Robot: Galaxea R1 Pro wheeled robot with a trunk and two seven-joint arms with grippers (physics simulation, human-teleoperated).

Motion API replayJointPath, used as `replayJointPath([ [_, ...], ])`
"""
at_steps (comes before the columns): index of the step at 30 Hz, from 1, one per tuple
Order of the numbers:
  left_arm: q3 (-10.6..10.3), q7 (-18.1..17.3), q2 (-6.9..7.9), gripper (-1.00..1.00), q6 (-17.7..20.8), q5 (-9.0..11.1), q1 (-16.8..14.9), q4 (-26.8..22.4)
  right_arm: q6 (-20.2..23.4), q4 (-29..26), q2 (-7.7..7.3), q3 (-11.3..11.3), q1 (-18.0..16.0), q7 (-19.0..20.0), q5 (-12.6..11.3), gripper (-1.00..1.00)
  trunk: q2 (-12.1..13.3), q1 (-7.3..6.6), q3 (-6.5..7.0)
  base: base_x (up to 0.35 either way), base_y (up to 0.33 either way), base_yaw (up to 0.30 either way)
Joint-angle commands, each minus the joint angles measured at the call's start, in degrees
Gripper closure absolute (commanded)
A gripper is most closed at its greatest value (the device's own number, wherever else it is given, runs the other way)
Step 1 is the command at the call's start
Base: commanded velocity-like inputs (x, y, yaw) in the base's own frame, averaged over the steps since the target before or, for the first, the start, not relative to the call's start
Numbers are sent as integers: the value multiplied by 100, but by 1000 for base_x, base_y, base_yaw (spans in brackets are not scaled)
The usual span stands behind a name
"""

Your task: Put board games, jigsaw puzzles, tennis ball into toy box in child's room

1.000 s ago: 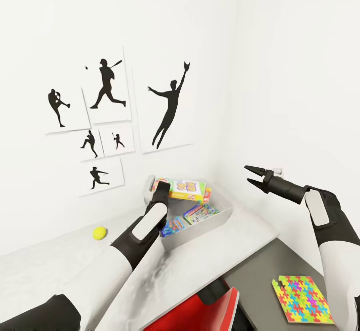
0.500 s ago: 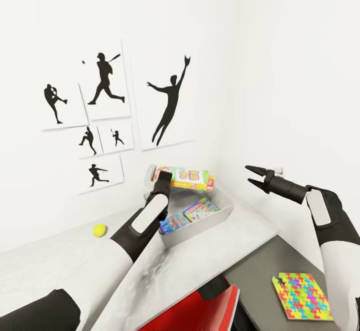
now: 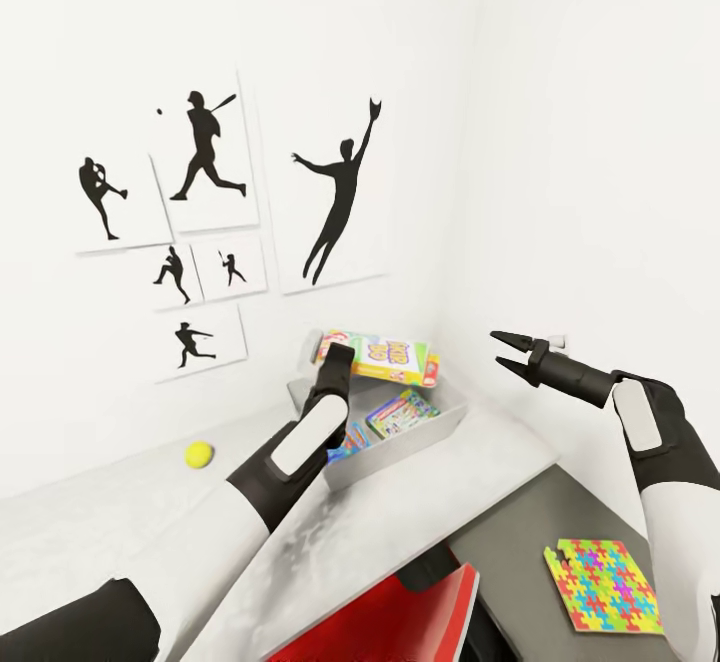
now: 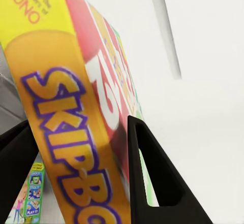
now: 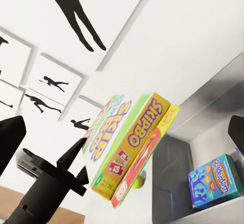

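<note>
Clamped in the left gripper (image 3: 338,352) is the Skip-Bo board game (image 3: 385,357), its edge seen pinched between the two fingers in the left wrist view. It is held just above the toy box (image 3: 420,440), at the far right corner of the bench (image 3: 420,512); its long axis runs left to right, tilted slightly down to the right, so the drop is judged to be nearly straight down. Two more game boxes (image 3: 400,414) are seen lying inside. The right gripper (image 3: 505,352) is held apart and empty, right of the box. The tennis ball (image 3: 199,454) rests well to the left, and a jigsaw puzzle (image 3: 603,587) near right.
</note>
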Motion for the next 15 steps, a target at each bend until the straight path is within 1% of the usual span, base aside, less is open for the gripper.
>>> replayJointPath([
  [1, -19, 16, 0, 100, -30, 11, -10, -1, 23, 1, -1, -11, -7, 33, 25, -100, -14, 4, -23, 0, 0, 0],
  [9, -46, 47, 0, 100, -42, 55, -9, 4, 23, 4, -4, -6, -7, 33, 25, -100, -14, 4, -98, 0, 0, 0],
  [15, -51, 59, 0, 100, -66, 170, -6, 7, 23, 3, -5, -11, -7, 33, 25, -100, -14, 4, -154, 0, 0, 0],
])
